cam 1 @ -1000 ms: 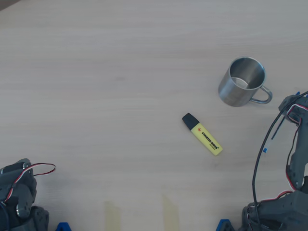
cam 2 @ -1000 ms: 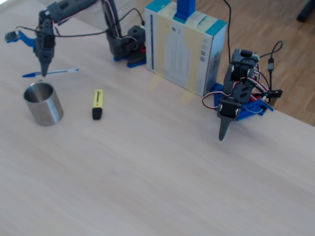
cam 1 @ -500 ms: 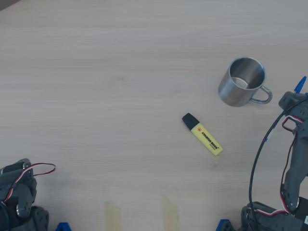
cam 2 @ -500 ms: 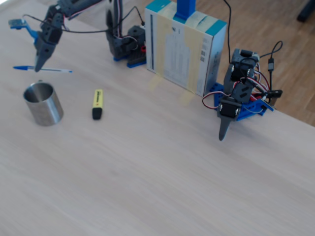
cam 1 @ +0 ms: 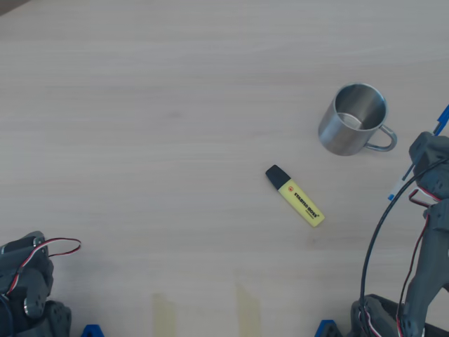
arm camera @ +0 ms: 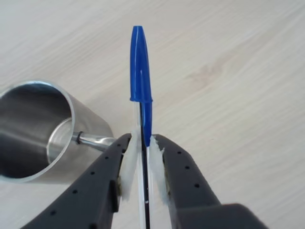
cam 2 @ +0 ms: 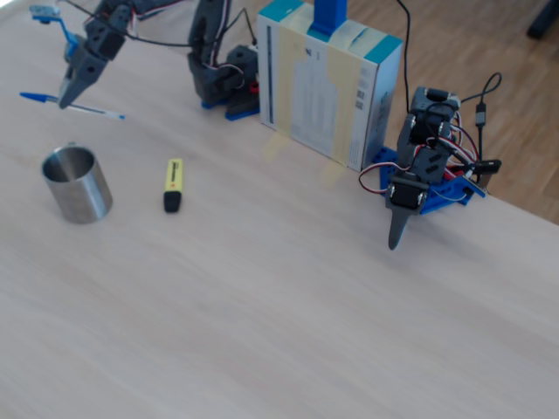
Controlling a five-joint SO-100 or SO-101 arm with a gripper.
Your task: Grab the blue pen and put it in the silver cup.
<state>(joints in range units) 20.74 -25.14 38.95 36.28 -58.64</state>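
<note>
Lifted higher: blue pen (arm camera: 141,71) pinched in fingers (arm camera: 127,164), beside silver cup (arm camera: 33,129) rim.

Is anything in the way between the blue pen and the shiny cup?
Nothing visible. The gripper holds the blue pen in the air beside the silver cup; only bare table lies between them. The yellow highlighter lies off to the side.

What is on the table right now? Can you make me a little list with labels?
hand: shut on the pen
pen: held off the table, blue cap pointing away from the hand
cup: upright, empty, beside the pen
highlighter: yellow, black cap, lying flat on the table
pen in cup: not yet
</note>
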